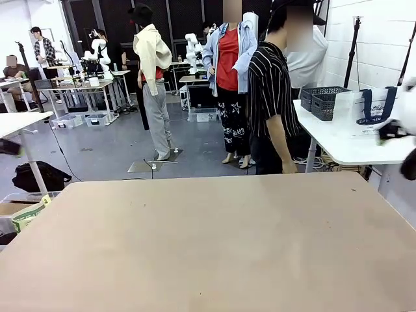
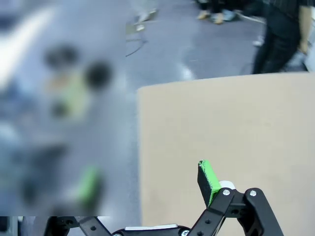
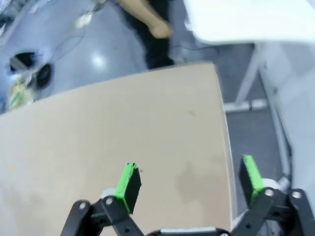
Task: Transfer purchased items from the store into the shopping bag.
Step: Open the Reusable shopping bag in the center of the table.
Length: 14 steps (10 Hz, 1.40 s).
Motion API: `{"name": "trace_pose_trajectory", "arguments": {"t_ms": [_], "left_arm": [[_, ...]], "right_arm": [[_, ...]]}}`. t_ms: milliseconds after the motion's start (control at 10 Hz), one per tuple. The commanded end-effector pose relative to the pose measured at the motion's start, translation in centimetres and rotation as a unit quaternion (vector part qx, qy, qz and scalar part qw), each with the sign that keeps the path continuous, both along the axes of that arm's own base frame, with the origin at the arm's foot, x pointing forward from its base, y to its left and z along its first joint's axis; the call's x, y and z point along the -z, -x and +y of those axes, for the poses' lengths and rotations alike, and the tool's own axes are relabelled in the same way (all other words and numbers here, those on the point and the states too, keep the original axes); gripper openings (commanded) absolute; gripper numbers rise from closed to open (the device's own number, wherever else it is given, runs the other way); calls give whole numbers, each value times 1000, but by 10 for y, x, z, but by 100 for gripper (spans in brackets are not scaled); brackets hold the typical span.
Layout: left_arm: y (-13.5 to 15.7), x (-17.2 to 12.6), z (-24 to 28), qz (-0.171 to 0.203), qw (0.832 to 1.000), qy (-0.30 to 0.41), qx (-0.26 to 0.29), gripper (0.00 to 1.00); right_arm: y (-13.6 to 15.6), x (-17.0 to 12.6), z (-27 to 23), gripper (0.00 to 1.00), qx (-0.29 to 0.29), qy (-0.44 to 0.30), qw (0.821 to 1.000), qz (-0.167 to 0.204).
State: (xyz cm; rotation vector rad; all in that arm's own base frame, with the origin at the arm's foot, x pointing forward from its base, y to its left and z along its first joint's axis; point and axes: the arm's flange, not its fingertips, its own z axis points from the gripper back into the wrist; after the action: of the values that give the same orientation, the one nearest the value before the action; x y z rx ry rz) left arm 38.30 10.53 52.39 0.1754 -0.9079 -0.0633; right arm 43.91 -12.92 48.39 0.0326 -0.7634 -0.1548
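Front view observer: We log our tan table [image 1: 208,247], a person [image 1: 270,97] at its far edge. Off right, on a white side table [image 1: 351,149], the shopping bag [image 1: 374,110] stands just beside the store [image 1: 322,103], well apart from us.

Wrist views observer: Our left gripper [image 2: 147,178] and right gripper [image 3: 189,177] both gape, holding nothing, over the tan top. We judge: wait till bag and store reach us; jaws wide, approach slow.

Basket [image 1: 324,103] and shopping bag [image 1: 365,122] — on side table [image 1: 344,148].
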Motion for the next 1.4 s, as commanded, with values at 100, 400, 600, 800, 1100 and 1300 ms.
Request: {"name": "trace_pose_trajectory", "arguments": {"t_ms": [100,400,600,800,1100,1300], "left_arm": [[85,83,68,-7,986,97,-132,100],[127,130,120,-21,966,183,-183,100],[117,133,112,-12,970,193,-146,100],[67,78,179,11,961,182,-208,100],[67,78,179,11,961,182,-208,100],[67,78,179,11,961,182,-208,100]], "right_arm": [[-3,57,-90,100,130,-89,987,27],[16,120,-152,100,168,-145,974,53],[15,122,-132,100,146,-138,978,53],[42,105,-137,100,188,-141,970,64],[42,105,-137,100,188,-141,970,64],[42,105,-137,100,188,-141,970,64]]}}
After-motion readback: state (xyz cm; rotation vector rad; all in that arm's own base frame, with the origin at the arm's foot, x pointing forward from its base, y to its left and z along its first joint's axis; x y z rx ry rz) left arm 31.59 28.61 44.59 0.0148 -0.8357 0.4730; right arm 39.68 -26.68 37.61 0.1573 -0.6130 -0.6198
